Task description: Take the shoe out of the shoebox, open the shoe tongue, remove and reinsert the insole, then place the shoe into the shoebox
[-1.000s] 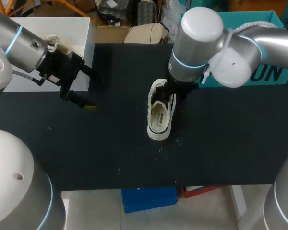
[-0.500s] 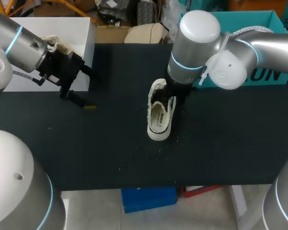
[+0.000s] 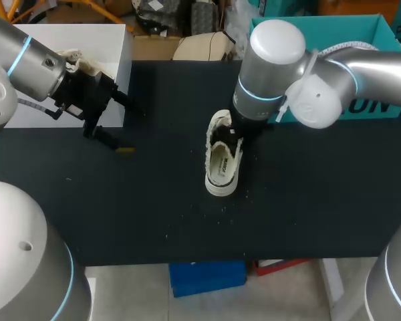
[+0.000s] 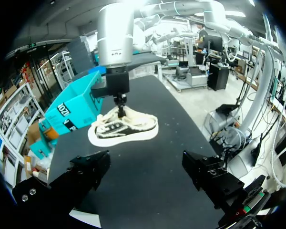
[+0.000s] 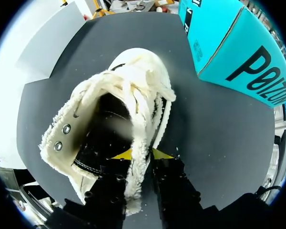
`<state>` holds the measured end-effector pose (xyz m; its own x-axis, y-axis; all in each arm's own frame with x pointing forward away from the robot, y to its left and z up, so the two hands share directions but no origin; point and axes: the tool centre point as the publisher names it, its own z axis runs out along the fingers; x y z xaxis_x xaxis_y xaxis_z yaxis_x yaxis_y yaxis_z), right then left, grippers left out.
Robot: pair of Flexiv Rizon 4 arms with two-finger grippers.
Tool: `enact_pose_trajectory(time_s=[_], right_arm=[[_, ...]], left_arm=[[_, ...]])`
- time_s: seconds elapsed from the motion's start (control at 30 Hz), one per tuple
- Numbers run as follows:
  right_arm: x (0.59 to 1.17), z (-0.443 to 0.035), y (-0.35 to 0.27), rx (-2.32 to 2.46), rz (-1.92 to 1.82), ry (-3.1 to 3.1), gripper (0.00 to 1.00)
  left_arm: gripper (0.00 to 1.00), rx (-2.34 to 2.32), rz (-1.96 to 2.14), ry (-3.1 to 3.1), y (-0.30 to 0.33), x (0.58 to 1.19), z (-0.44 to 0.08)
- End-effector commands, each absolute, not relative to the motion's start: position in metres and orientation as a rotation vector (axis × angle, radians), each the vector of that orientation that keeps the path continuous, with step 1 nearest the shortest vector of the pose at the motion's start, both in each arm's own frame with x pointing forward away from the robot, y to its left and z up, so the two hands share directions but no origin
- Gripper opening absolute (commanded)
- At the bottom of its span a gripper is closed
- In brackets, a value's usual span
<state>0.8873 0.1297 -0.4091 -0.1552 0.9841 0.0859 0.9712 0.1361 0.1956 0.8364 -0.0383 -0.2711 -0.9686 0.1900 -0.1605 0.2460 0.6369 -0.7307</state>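
Look to the middle of the black bench (image 3: 321, 200) for the white fleece-lined lace-up shoe (image 3: 222, 164): out of its box, sole down, lying along the 12-to-6 line. Find the teal cardboard shoebox (image 3: 371, 27) at the shoe's 2 o'clock, apart from it.

See the right pincer (image 5: 142, 154) closed from above on a fleecy strip of the shoe's upper, one yellow tip on each side. By the look, that strip is the side collar. See the left pincer (image 3: 129, 127) spread wide, gripping nothing, hanging over the bench well off at the shoe's 9 o'clock.

Probably the step of lifting the shoe into its box. To do it well:

- Grip the strip firmly and lift the whole shoe off the bench toward the teal shoebox.
- Leave the idle pincer where it is at 9 o'clock and lift with the right one alone.
- Pinch fleece only, leaving the printed insole (image 3: 220, 168) free underneath.
- Stop once the shoe is in the shoebox.
- Avoid snagging the laces.
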Motion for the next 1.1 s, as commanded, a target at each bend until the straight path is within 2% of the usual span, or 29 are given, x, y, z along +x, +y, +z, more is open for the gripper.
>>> enact_pose_trajectory(time_s=[0.03, 0.37, 0.6, 0.87, 1.03, 1.1], right_arm=[[0.884, -0.398, 0.129, 1.97, 0.31, 2.353, 0.0], [0.867, -0.321, 0.107, 1.83, 0.363, 2.479, 0.0], [0.859, -0.241, 0.091, 1.542, 0.43, 2.666, 0.0], [0.861, -0.15, 0.079, 0.679, 0.389, 3.095, 0.0], [0.869, -0.114, 0.065, 0.106, 0.102, 3.318, 0.0], [0.871, -0.108, 0.061, -0.098, -0.136, 3.346, 0.0]], left_arm=[[1.0, 0.371, -1.251, 2.783, -0.039, 0.836, -0.271], [1.0, 0.371, -1.251, 2.783, -0.039, 0.836, -0.271], [1.0, 0.371, -1.251, 2.783, -0.039, 0.836, -0.271], [1.0, 0.371, -1.251, 2.783, -0.039, 0.836, -0.271], [1.0, 0.371, -1.251, 2.783, -0.039, 0.836, -0.271], [1.0, 0.371, -1.251, 2.783, -0.039, 0.836, -0.271]])
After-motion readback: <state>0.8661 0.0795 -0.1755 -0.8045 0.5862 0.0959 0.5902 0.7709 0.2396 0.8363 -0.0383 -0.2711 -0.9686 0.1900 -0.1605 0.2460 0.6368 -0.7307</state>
